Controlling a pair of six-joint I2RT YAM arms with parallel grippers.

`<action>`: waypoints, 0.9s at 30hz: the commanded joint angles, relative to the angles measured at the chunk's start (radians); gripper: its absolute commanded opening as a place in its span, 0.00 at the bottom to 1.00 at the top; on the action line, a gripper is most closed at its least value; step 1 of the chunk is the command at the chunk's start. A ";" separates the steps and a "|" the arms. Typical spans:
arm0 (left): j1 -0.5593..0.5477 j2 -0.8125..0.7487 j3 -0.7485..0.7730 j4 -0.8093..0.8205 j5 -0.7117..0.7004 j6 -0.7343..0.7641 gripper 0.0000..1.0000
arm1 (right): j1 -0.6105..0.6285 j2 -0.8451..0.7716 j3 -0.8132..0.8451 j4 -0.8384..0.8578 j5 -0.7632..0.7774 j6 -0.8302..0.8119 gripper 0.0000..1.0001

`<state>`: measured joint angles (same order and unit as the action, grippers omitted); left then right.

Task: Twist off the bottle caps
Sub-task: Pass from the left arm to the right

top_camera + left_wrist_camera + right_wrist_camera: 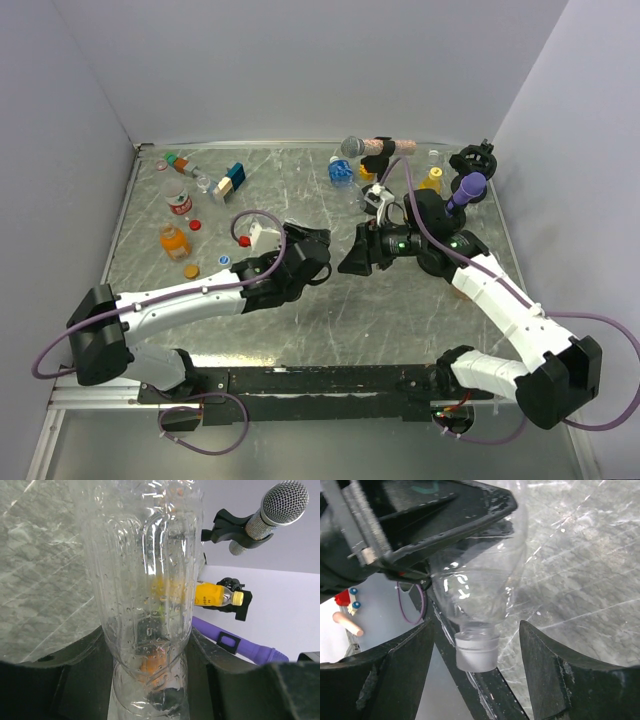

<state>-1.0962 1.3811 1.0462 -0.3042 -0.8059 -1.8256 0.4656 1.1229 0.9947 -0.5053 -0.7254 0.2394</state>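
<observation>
Your left gripper (147, 670) gripped a clear bottle (145, 570); your right gripper (475, 640) gaped around its white cap (476, 655), not touching. Overhead, the bottle was hidden between them.

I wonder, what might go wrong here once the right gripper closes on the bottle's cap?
The cap sits only just inside the open right gripper, so the grip may slip off it. The left gripper holds the clear, droplet-speckled bottle by its body, so it may twist or buckle.
</observation>
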 commanded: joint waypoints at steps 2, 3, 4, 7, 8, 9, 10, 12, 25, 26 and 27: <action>-0.011 0.012 0.049 -0.041 -0.059 -0.038 0.34 | 0.008 0.017 0.009 0.007 0.021 0.012 0.72; -0.011 0.016 0.057 -0.047 -0.061 -0.035 0.34 | 0.008 0.015 0.009 0.007 0.020 0.012 0.70; -0.013 0.016 0.060 -0.053 -0.062 -0.037 0.34 | 0.008 0.017 0.007 0.007 0.020 0.012 0.69; -0.016 0.027 0.071 -0.055 -0.067 -0.023 0.34 | 0.008 0.021 0.009 0.001 0.020 0.011 0.64; -0.016 0.032 0.074 -0.056 -0.067 -0.020 0.34 | 0.008 0.021 0.010 -0.002 0.020 0.011 0.63; -0.016 0.033 0.080 -0.061 -0.067 -0.014 0.34 | 0.008 0.025 0.010 -0.006 0.020 0.009 0.62; -0.017 0.038 0.086 -0.067 -0.070 -0.014 0.34 | 0.007 0.029 0.013 -0.012 0.021 0.008 0.61; -0.019 0.045 0.095 -0.078 -0.078 -0.015 0.34 | 0.008 0.044 0.030 -0.033 0.021 0.002 0.61; -0.021 0.073 0.140 -0.069 -0.090 0.075 0.36 | 0.011 0.087 0.065 -0.085 -0.040 -0.034 0.47; -0.022 0.072 0.137 -0.064 -0.090 0.080 0.36 | 0.011 0.086 0.065 -0.085 -0.046 -0.035 0.43; -0.021 0.070 0.133 -0.059 -0.088 0.081 0.36 | 0.011 0.086 0.064 -0.084 -0.051 -0.037 0.40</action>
<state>-1.1095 1.4525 1.1450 -0.3862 -0.8654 -1.7737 0.4694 1.2068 1.0142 -0.5762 -0.7437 0.2085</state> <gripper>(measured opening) 0.527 0.457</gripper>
